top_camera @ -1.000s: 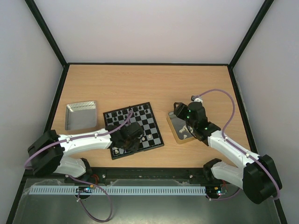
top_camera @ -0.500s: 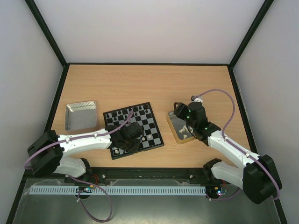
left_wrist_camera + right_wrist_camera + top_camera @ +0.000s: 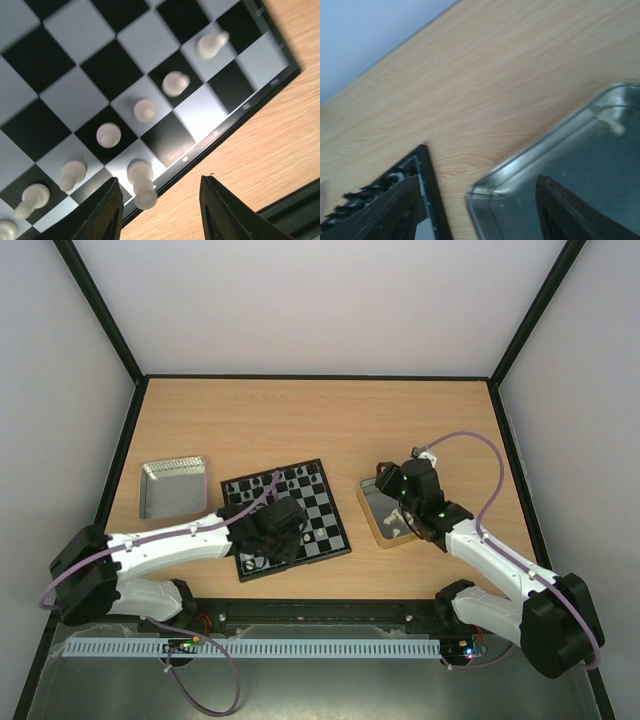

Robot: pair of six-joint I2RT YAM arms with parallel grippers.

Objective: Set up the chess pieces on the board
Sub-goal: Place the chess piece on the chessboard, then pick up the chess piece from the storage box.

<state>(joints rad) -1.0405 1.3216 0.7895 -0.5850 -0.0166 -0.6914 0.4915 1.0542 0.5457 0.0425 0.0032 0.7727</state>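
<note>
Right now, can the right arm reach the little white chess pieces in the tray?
Probably yes. The right pincer hangs open above a corner of the gold-rimmed tray, and nothing covers the white chess pieces lying inside. It likely only needs to shift and dip down.

Board (image 3: 325, 520) between left tray (image 3: 172, 495), right tray (image 3: 368, 516)

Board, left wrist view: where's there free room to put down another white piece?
On the board, the edge row is bare right of the lone white piece, between the pawns and the border. The squares beyond the pawns are bare too. The pawn diagonal is crowded.
</note>
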